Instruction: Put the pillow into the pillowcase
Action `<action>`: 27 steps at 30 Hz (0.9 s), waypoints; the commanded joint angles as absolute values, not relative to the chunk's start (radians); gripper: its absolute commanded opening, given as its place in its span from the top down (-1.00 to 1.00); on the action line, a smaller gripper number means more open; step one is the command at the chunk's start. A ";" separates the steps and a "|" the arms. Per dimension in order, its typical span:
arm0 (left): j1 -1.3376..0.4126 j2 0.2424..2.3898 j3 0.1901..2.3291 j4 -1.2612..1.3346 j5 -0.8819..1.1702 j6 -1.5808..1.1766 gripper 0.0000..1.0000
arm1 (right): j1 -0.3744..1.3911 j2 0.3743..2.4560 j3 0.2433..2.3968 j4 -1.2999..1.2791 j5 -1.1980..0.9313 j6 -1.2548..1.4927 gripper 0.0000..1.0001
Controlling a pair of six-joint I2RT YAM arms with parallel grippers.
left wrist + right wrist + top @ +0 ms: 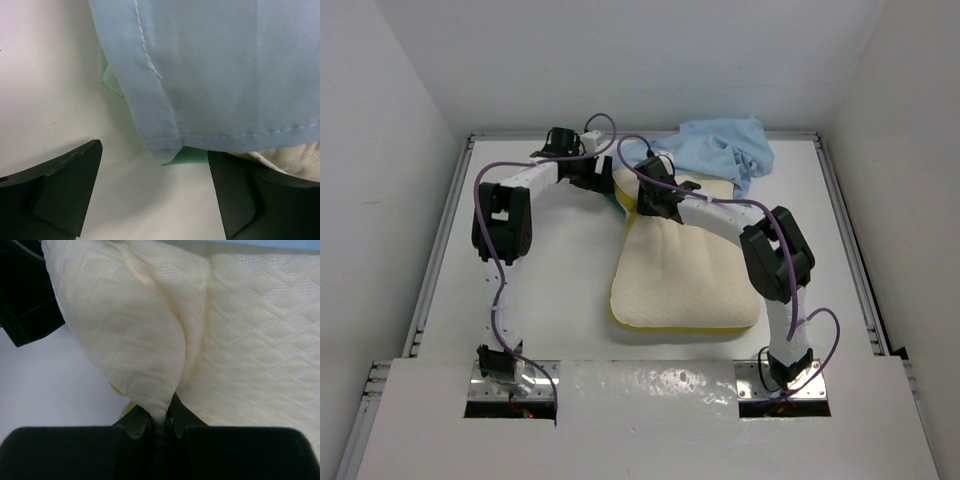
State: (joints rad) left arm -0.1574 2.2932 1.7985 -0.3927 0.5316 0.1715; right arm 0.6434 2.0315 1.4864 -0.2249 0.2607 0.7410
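Pinching a pillow (125,340) fold between the right jaws

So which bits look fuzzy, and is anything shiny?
Left wrist view: the black jaws up close are blurry, while the pillowcase stitching looks sharp. Right wrist view: the pillow quilting is crisp, the jaws pinching it fuzzy. Top view: glare spots shine on the near white panel.

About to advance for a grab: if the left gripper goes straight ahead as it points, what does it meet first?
The pillowcase: its light blue hemmed corner lies just ahead of the open left gripper, though depth is unclear.
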 commanded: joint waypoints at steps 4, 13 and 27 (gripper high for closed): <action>-0.187 2.396 1.855 -0.336 0.545 0.037 -0.52 | 0.643 1.974 1.499 -0.163 0.239 0.765 1.00; -0.166 2.176 1.744 -0.279 0.785 0.067 1.00 | 0.632 2.032 1.601 -0.227 0.325 0.842 1.00; -0.276 1.896 1.574 -0.750 0.788 0.604 1.00 | 0.546 2.227 1.990 -0.204 0.592 1.055 1.00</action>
